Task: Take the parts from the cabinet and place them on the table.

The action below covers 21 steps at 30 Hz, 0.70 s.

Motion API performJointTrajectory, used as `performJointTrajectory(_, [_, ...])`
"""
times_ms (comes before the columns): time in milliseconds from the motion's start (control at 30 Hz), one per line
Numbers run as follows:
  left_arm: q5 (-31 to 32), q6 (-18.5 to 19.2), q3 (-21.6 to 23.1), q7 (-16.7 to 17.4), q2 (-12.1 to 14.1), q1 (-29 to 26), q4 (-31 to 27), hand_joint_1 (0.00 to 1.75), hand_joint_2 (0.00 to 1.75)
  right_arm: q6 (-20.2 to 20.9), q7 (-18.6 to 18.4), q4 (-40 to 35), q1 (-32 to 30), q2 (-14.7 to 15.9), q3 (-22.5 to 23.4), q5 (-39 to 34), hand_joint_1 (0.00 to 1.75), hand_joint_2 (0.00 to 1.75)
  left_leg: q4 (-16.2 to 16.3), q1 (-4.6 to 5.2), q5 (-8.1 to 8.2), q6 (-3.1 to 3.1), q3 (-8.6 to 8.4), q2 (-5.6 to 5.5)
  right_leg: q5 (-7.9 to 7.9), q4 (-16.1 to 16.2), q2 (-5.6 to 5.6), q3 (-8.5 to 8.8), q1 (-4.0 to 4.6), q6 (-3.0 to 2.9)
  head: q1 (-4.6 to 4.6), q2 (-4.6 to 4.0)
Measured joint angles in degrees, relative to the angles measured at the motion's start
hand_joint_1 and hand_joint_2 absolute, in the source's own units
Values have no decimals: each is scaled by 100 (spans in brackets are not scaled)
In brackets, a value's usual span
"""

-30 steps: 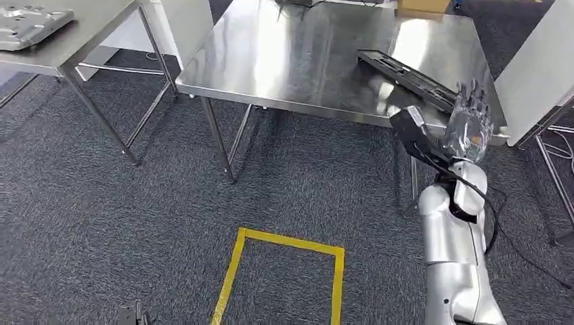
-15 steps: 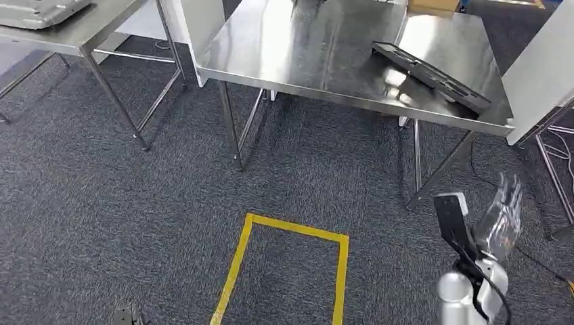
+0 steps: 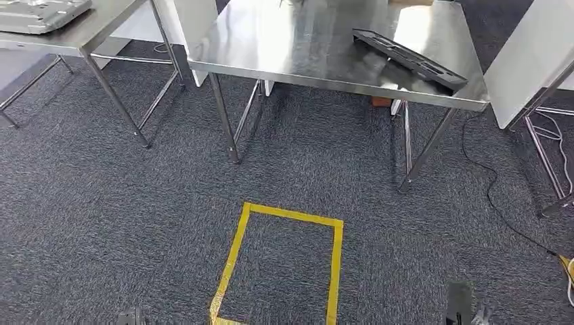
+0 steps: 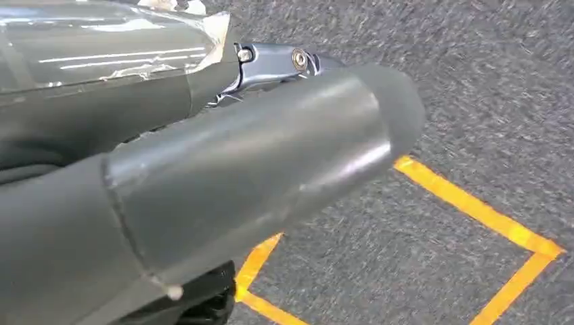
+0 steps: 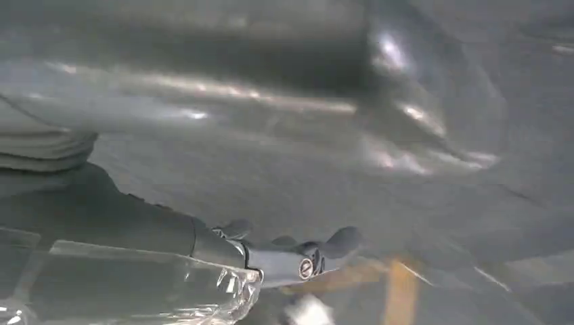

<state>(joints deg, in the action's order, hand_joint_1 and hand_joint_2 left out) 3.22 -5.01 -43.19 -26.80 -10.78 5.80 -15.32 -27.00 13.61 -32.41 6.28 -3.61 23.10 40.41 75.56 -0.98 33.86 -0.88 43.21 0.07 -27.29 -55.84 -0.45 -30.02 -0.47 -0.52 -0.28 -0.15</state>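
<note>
A long black plastic part (image 3: 409,57) lies flat on the steel table (image 3: 304,54), near its front right corner. Nothing touches it. My right hand (image 5: 122,217) hangs low beside me over the carpet in a blurred wrist picture, with its fingers (image 5: 298,261) stretched out and nothing in them. My left hand (image 4: 237,156) hangs over the yellow tape square (image 4: 474,210), thumb and fingers (image 4: 271,61) extended, holding nothing.
A second steel table (image 3: 88,34) at the upper left carries a grey metal plate (image 3: 40,12). A white panel (image 3: 518,68) and a metal frame stand at the right, with a black cable (image 3: 501,203) on the carpet. A yellow tape rectangle (image 3: 284,264) marks the floor.
My right arm has dropped from the table's front edge down to my side, leaving the head view. The black part stays on the table. The head view shifted a little.
</note>
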Motion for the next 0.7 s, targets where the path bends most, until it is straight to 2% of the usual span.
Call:
performJointTrajectory(33, [-26, -2, -9, -4, 7, -8, 0, 0, 0, 72, -142, 245, -16, 18, 66, 7, 0, 0, 79, 0, -114, 5, -85, 0, 46, -17, -2, -71, 8, 15, 0, 0])
performJointTrajectory(67, [-31, -13, -15, -9, 9, -19, 2, 0, 0, 183, -269, 479, -41, 31, 127, 4, 0, 0, -81, 0, -286, 21, -282, 1, 82, -41, -8, -141, 11, 32, 0, 0])
performJointTrajectory(100, [-40, -17, -17, -15, 20, -25, 4, 0, 0, 323, -398, 717, -74, 48, 188, 4, 0, 0, -530, 1, -453, 51, -655, 0, 107, -67, -7, -206, 16, 52, 0, 0])
performJointTrajectory(133, [-48, -37, -20, -17, 28, -22, 7, 0, 0, 432, -513, 888, -102, 51, 232, 4, 0, 0, -1144, 3, -514, 93, -1108, -8, 138, -94, -5, -254, 22, 64, -5, 0])
performJointTrajectory(167, [-51, -39, -20, -20, 50, -11, 7, 0, 0, 565, -618, 1041, -131, 46, 261, 0, 0, 0, -1637, 24, -385, 146, -1460, -38, 156, -121, -5, -283, 23, 90, -2, 0])
performJointTrajectory(200, [-74, -48, -20, -24, 55, -5, 7, 0, 0, 725, -715, 1194, -159, 40, 302, -35, 0, 0, -1855, 39, -351, 165, -1559, -35, 185, -137, -10, -315, 63, 132, 6, 0])
performJointTrajectory(233, [-83, -48, -20, -33, 55, -14, 13, 0, 0, 838, -791, 1299, -178, 42, 335, -68, 0, 0, -1833, 64, -385, 194, -1534, -30, 225, -127, -16, -309, 46, 189, 13, 0])
performJointTrajectory(267, [-88, -52, -20, -48, 57, -17, 24, 0, 0, 963, -878, 1417, -189, 42, 388, -116, 0, 0, -1836, 87, -394, 213, -1518, -28, 261, -123, -15, -320, 28, 217, -7, 0])
performJointTrajectory(300, [-94, -55, -20, -50, 57, -21, 39, 0, 0, 1055, -979, 1524, -210, 33, 437, -146, 0, 0, -1845, 98, -431, 269, -1500, -24, 297, -111, -13, -321, 26, 260, 6, 0])
performJointTrajectory(333, [-99, -57, -20, -55, 46, -25, 55, 0, 0, 1098, -1033, 1609, -239, 31, 468, -151, 0, 0, -1937, 31, -526, 339, -1423, 2, 293, -142, 1, -361, 85, 300, 0, 0])
performJointTrajectory(367, [-99, -59, -22, -61, 50, -16, 68, 0, 0, 1144, -1079, 1674, -260, 22, 490, -153, 0, 0, -1939, 49, -583, 365, -1418, 26, 128, -258, 15, -445, 36, 287, -2, 0])
performJointTrajectory(400, [-99, -57, -22, -70, 55, -13, 72, 0, 0, 1190, -1133, 1744, -274, 11, 512, -153, 0, 0, -1945, 42, -639, 423, -1332, 23, -185, -580, 28, -597, 43, 232, 48, 0])
performJointTrajectory(467, [-99, -63, -24, -72, 50, -27, 92, 0, 0, 1251, -1194, 1831, -273, 7, 556, -164, 0, 0, -1940, 50, -750, 422, -1173, 41, -706, -1408, 29, -833, 2, 201, 50, 0])
performJointTrajectory(500, [-99, -63, -24, -74, 50, -28, 96, 0, 0, 1266, -1216, 1871, -274, -6, 562, -168, 0, 0, -1935, 50, -802, 419, -1088, 48, -817, -1738, 29, -881, -15, 229, 56, 0])
performJointTrajectory(533, [-99, -66, -24, -76, 50, -28, 103, 0, 0, 1277, -1223, 1903, -276, -13, 567, -168, 0, 0, -1931, 48, -857, 406, -1017, 58, -766, -1840, 29, -829, -30, 289, 59, 0])
performJointTrajectory(567, [-99, -72, -24, -83, 46, -28, 114, 0, 0, 1301, -1230, 1934, -274, -17, 573, -168, 0, 0, -1928, 44, -909, 392, -962, 63, -618, -1728, 29, -676, -47, 384, 59, 0])
performJointTrajectory(600, [-96, -100, -24, -87, 37, -29, 135, 0, 0, 1332, -1245, 1958, -273, -19, 589, -168, 0, 0, -1927, 41, -959, 366, -887, 64, -390, -1342, 28, -370, -69, 483, 59, 0])
performJointTrajectory(633, [-96, -98, -24, -92, 26, -29, 142, 0, 0, 1338, -1256, 1967, -272, -24, 591, -166, 0, 0, -1924, 37, -997, 342, -847, 61, -249, -882, 28, -50, -90, 528, 59, 0])
performJointTrajectory(667, [-96, -94, -24, -103, 11, -29, 146, 0, 0, 1347, -1275, 1976, -269, -35, 591, -157, 0, 0, -1923, 37, -1033, 302, -822, 60, -233, -276, 28, 358, -107, 516, 63, 0])
performJointTrajectory(700, [-94, -90, -24, -109, -2, -29, 153, 0, 0, 1358, -1288, 1984, -258, -39, 591, -138, 0, 0, -1911, 63, -1059, 260, -787, 64, -369, 163, 30, 658, -62, 457, 61, 0])
